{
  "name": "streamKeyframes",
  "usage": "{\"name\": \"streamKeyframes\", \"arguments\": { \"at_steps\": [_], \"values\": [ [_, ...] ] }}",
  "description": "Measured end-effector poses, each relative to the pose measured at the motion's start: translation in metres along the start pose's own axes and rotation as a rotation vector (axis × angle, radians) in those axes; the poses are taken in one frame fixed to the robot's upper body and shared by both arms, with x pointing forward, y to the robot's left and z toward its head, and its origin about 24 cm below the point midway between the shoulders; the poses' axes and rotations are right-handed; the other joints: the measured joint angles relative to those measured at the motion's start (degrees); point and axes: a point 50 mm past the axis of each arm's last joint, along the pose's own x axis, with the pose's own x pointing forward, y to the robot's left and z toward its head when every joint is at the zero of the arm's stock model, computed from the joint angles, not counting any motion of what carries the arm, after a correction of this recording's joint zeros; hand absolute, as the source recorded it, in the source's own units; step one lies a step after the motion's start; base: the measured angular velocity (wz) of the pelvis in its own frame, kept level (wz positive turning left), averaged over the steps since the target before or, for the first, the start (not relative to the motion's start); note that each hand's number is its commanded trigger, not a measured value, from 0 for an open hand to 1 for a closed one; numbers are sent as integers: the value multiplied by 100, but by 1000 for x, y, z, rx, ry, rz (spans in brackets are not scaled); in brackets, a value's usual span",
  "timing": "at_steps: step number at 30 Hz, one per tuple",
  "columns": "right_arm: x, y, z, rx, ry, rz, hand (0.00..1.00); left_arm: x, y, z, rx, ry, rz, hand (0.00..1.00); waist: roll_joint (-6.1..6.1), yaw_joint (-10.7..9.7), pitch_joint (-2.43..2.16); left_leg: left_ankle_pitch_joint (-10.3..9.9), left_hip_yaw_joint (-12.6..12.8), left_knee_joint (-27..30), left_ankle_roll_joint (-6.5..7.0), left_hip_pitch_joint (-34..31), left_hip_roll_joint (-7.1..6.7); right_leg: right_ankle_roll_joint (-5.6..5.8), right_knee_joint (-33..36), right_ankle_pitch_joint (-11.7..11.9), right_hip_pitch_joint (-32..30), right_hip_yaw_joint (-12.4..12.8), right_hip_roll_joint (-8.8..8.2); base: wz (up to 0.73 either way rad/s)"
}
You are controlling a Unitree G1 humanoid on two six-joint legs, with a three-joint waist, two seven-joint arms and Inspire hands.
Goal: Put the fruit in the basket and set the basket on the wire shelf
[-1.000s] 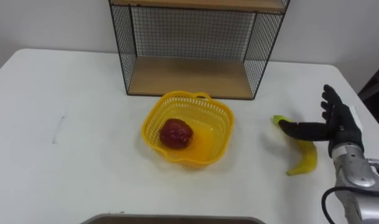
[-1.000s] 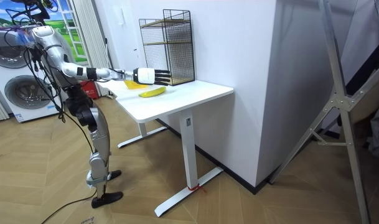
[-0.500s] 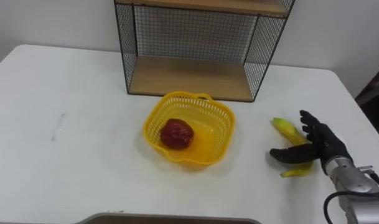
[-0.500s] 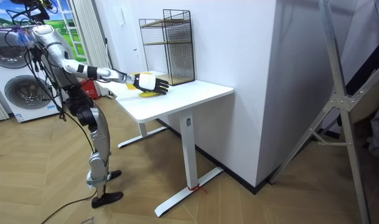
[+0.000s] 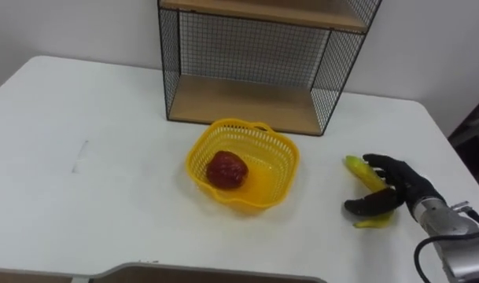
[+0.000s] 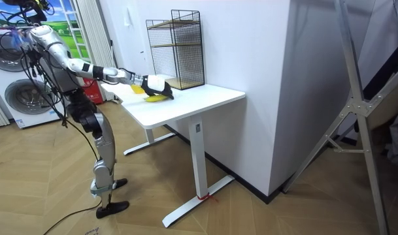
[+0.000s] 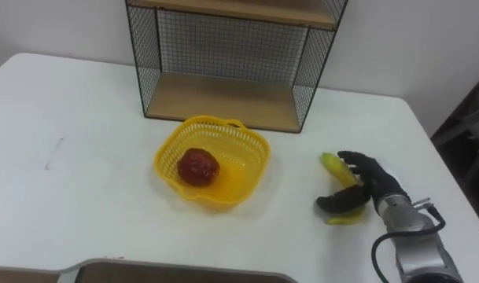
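A yellow plastic basket (image 5: 280,154) (image 7: 251,152) sits mid-table with a dark red fruit (image 5: 226,170) (image 7: 197,167) inside it. To its right a yellow banana (image 5: 359,170) (image 7: 334,168) lies on the white table. My right hand (image 5: 390,186) (image 7: 362,184) (image 6: 155,84) rests over the banana with fingers and thumb curling round it. Behind the basket stands the black wire shelf (image 5: 259,64) (image 7: 230,63) (image 6: 177,47) with wooden boards, its lower board bare.
The white table (image 5: 90,181) (image 6: 199,101) has its right edge close to the banana. In the room view I stand at the table's left side, with washing machines (image 6: 6,78) behind me.
My right hand came down from above the banana onto it and its fingers curled round the fruit. The camera shifted slightly.
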Motion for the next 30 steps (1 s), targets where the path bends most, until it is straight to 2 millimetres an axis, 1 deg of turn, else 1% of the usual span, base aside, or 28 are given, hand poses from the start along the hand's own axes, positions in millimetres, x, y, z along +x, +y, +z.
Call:
{"name": "streamKeyframes", "arguments": {
  "at_steps": [1,5,10,13,17,20,21,23,25,26,28,29,30],
  "values": [
    [-1,-4,-3,2,12,-10,100,0,1,1,0,0,2,0,6,45,-4,-3,-1,20,-5,-10,2,-4,-1,-11,3,-10,5,6],
    [-1,-10,-4,-9,20,-37,100,0,2,2,1,-4,7,0,1,61,-3,3,-4,19,-13,-13,1,-8,-12,-15,23,-27,17,4],
    [-2,-10,-5,-43,28,-52,100,1,4,8,10,-23,14,0,-7,78,-3,-1,-4,13,-17,27,-2,-9,-17,-14,77,-18,20,0],
    [-1,-10,-5,-93,35,-85,100,1,4,6,13,-18,13,0,4,94,-6,-2,-8,13,-17,28,-3,-9,-15,-14,82,-19,20,0],
    [-1,-8,-6,-87,38,-105,100,1,2,3,14,-5,8,0,21,89,-10,-4,-28,8,-22,28,0,-10,-9,-14,77,-16,26,1],
    [-1,-6,-1,-79,18,-110,100,1,3,5,14,-11,7,0,50,90,-24,-8,11,24,-28,6,14,-26,-5,-41,-13,24,26,-8],
    [-1,-6,0,-77,11,-112,100,1,3,6,13,-14,9,0,72,62,-34,-8,16,32,-28,-17,15,-27,2,-39,-31,20,27,-4],
    [-2,-5,3,-74,1,-121,100,1,4,9,13,-24,14,0,101,55,-29,-8,46,33,-27,-19,18,-25,17,-38,-31,43,25,-7],
    [-2,-1,9,-76,-18,-127,100,1,5,11,13,-32,15,0,144,59,-32,-8,153,-32,-26,40,38,-25,28,-37,-23,141,23,-20],
    [-3,-1,9,-78,-23,-128,100,1,5,12,13,-35,16,0,151,60,-32,-7,158,-42,-25,45,38,-22,32,-35,-24,147,22,-12],
    [-6,2,17,-70,-59,-126,100,2,6,16,14,-39,15,0,181,36,-11,-6,170,-51,-24,18,36,-20,55,-30,-61,166,19,-5],
    [-7,2,19,-64,-70,-122,100,2,6,17,13,-42,16,0,185,39,-12,-6,182,-61,-24,9,39,-20,60,-31,-85,169,16,-9],
    [-9,6,22,-12,-98,-109,100,2,6,19,14,-51,17,0,194,58,-6,-4,208,-94,-22,4,44,-19,82,-31,-134,223,15,-14]
  ]
}}
